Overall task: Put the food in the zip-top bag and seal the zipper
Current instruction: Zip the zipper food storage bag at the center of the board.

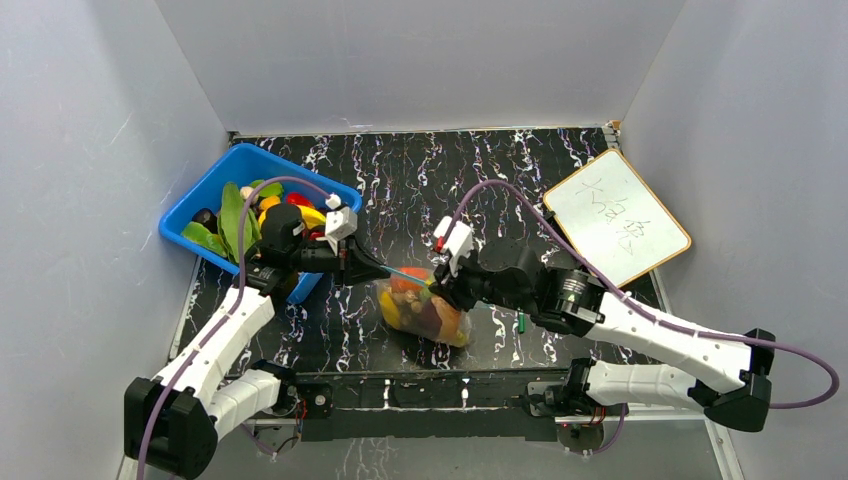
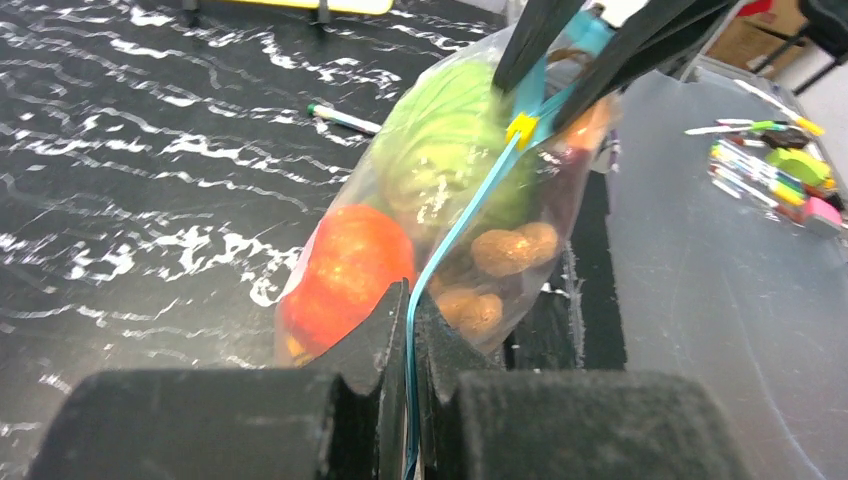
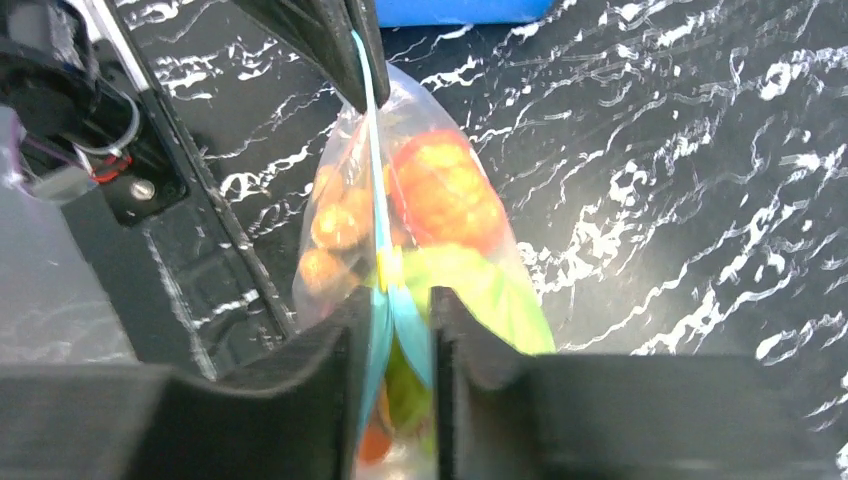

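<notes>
High rear overview, opposed close wrist views, zip-top bag (image 1: 428, 314) shared

You have a black tabletop (image 1: 420, 170) veined with white like marble, filling the middle of the overhead frame. Plain pale grey walls close it in: the back wall (image 1: 420, 60) across the top, the left wall (image 1: 90, 200) and the right wall (image 1: 760, 130) slanting down each side. The light is even, with soft glare on the tabletop. A white board (image 1: 615, 217) in a wooden frame, with handwriting on it, sits at the right, and a blue bin (image 1: 243, 158) sits at the upper left. In your left wrist view, coloured markers (image 2: 765, 165) lie scattered at the far right
</notes>
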{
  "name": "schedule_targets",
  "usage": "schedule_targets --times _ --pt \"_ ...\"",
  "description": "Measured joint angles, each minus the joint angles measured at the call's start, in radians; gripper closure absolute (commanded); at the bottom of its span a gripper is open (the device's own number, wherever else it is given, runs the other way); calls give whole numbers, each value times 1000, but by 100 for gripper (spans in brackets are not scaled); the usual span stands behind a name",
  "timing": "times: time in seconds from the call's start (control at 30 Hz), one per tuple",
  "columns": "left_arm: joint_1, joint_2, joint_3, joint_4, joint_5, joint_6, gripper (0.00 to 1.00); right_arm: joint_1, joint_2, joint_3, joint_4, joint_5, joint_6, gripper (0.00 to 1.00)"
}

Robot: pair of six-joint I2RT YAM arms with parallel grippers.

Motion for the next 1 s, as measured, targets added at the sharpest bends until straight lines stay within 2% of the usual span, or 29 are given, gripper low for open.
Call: schedule_targets --times 0.07,0.1,0.13,0.2,0.27,0.33,0.43,0.53,0.73,0.87,1.0 --pt "28 -4 -26 35 -13 -25 100 -4 -4 41 -49 17 50 44" --pt "38 -11 -45 66 -24 -42 100 -8 -5 67 -72 19 81 37" --pt "45 -18 -61 91 -32 -58 100 -9 -10 90 -89 23 108 36" --pt "55 -28 -78 134 -39 -85 100 -10 -29 119 -109 38 163 38" --pt "59 -28 -78 162 -39 -98 100 -9 -67 128 -138 72 224 46" --pt "59 -28 -78 179 -39 -108 100 -9 -104 128 -176 125 281 46" --pt "59 -29 -79 207 -40 -124 100 -9 -146 128 -227 211 372 43" --pt "59 -29 -82 238 -40 -143 100 -9 -171 128 -268 300 449 35" --pt "59 -29 -92 277 -40 -163 100 -9 -175 108 -253 375 489 25" --pt "59 -42 -105 296 -39 -163 100 -9 -175 55 -196 436 503 23" --pt "59 -43 -105 310 -36 -163 100 -10 -151 40 -144 501 544 25"
